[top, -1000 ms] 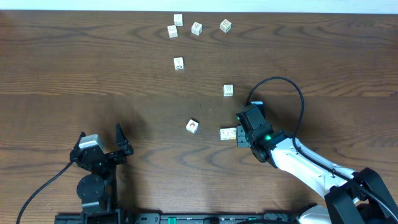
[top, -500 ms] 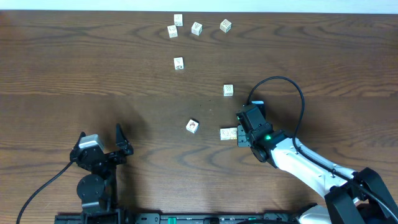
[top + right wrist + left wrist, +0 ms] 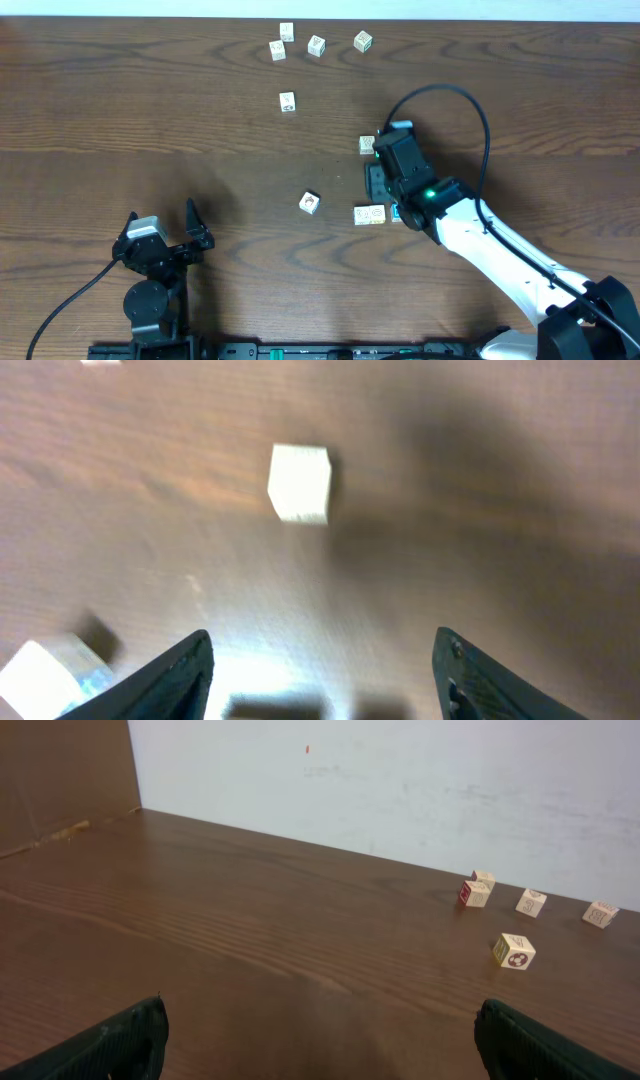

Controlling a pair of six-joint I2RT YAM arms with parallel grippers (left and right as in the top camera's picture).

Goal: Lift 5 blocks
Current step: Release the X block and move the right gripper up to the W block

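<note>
Right hand (image 3: 322, 640) is poised low over the bench (image 3: 150, 120), fingers spread wide and nothing caught between them. A cream block (image 3: 300, 482) is seen lying on the wood just ahead, slightly off the midline of the gap. This looks to be the block lined up for the next lift. A small sideways correction is called for, so that the block is centred before the descent is made and the fingers are closed. Its flat faces should be met squarely by the pads (a corner grip would likely spin it out). A second block (image 3: 40, 678) lies close by one fingertip and is best left unbumped. The block with the reddish-brown picture (image 3: 310, 202) sits apart, untouched. Left hand (image 3: 320, 1018) is parked wide and empty, well away from every block.
</note>
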